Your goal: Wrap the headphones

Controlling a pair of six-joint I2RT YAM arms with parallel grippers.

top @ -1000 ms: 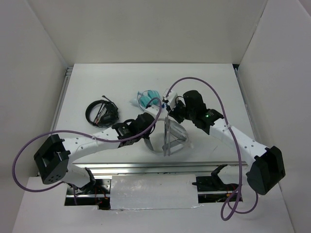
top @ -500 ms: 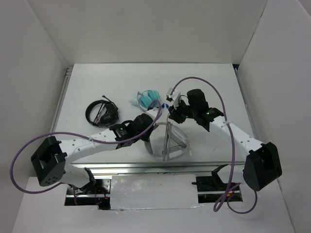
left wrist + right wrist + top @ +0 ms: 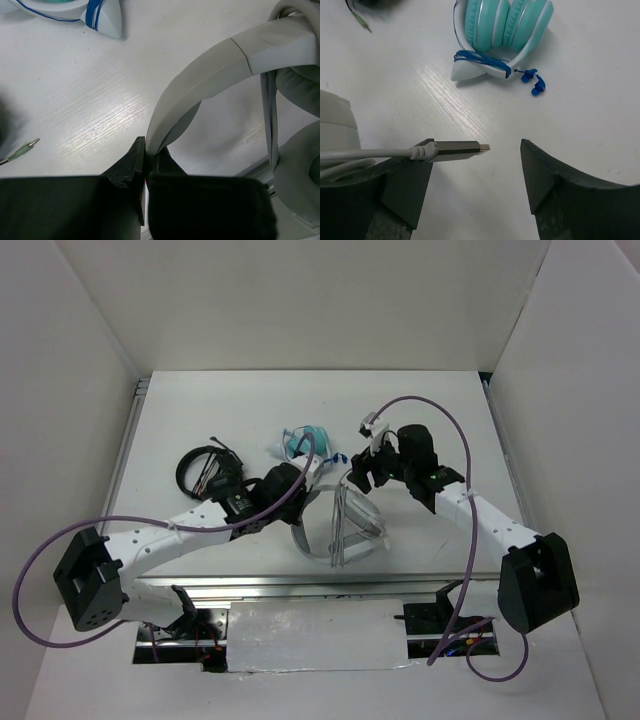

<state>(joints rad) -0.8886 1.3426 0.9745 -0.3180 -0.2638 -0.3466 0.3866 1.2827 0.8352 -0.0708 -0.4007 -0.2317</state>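
Sits just on the arm-base side of the teal headphones (image 3: pixel 502 30): the headphones (image 3: pixel 340 525), white-grey, broad padded headband (image 3: pixel 210 75) arching over big oval earcups. Pinched hard at the headband by the left gripper (image 3: pixel 146 150). Right gripper (image 3: pixel 476 146) spread wide, nearer the teal headphones, with the plug (image 3: pixel 455 147) lying along one finger unpinched, its long axis across the gap, and the thin grey cable (image 3: pixel 365 156) trailing back toward the earcups

smooth matt plastic headphones (image 3: pixel 220 55), white table (image 3: pixel 75 100) with glossy wood grain

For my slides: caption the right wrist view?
Open right gripper, the headphones' cable plug between its jaws; teal headphones beyond.
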